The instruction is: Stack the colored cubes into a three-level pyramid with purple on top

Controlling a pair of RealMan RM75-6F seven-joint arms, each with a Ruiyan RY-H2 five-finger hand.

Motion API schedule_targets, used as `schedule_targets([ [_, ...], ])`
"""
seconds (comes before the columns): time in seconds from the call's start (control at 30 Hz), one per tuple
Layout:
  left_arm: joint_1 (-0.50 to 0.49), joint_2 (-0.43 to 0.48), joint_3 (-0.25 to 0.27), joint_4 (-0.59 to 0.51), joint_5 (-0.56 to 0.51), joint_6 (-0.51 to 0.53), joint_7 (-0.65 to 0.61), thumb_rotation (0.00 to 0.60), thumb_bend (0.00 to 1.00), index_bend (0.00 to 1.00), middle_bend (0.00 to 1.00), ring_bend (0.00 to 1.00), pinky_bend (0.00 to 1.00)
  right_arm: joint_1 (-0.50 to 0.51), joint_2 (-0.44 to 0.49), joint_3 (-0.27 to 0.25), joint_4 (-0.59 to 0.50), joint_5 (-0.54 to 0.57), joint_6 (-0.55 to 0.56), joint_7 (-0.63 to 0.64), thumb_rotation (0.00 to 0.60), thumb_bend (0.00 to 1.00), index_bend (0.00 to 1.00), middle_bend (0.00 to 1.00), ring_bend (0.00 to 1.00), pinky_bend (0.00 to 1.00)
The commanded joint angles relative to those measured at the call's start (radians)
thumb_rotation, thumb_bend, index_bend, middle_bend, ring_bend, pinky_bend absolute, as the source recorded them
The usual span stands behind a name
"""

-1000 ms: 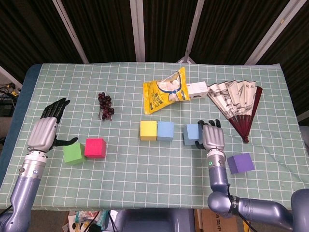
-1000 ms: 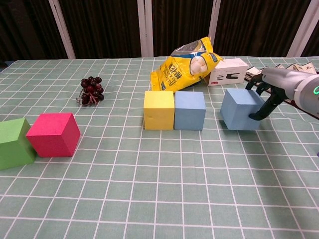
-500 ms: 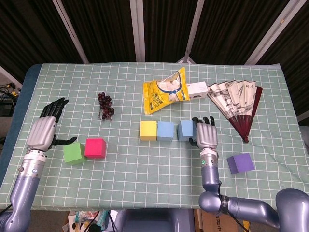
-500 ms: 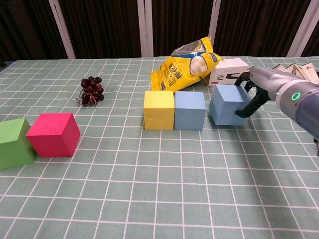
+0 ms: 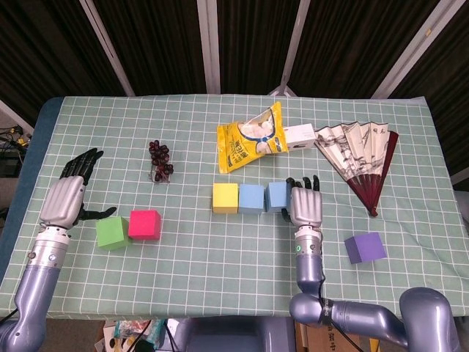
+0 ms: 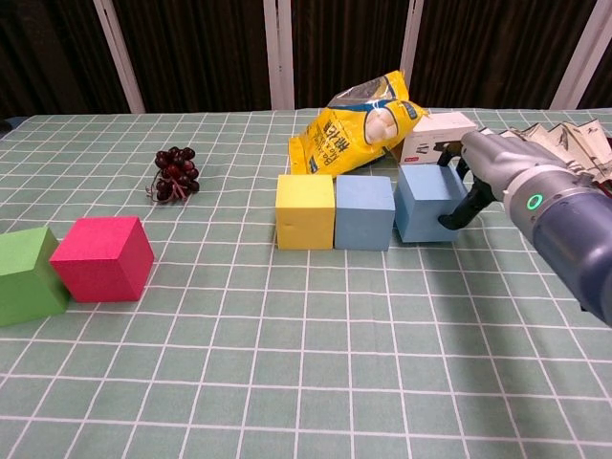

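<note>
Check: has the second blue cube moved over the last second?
Yes. The right robot hand slid the blue cube leftward; it now sits right beside the other blue cube next to the yellow cube, gap nearly closed.

A rectangular table covered by a pale green cloth with a white grid [image 5: 220, 279] fills the middle and lower frame. Behind it, across the top, hang dark pleated curtains [image 5: 249, 44] crossed by slanted pale metal bars [image 5: 209, 44]. At the left edge, tangled cables [image 5: 13, 139] lie on the floor.
</note>
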Motion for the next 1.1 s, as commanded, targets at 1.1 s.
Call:
schedule_targets([
  [1.1, 0.003, 0.023, -0.007, -0.015, -0.004, -0.008, -0.033, 0.600, 0.13, 0.00, 0.00, 0.00, 0.00, -0.009, -0.089, 0.038, 0.034, -0.024, 0.050, -0.136, 0.600, 0.34, 0.38, 0.37, 0.16, 0.00],
])
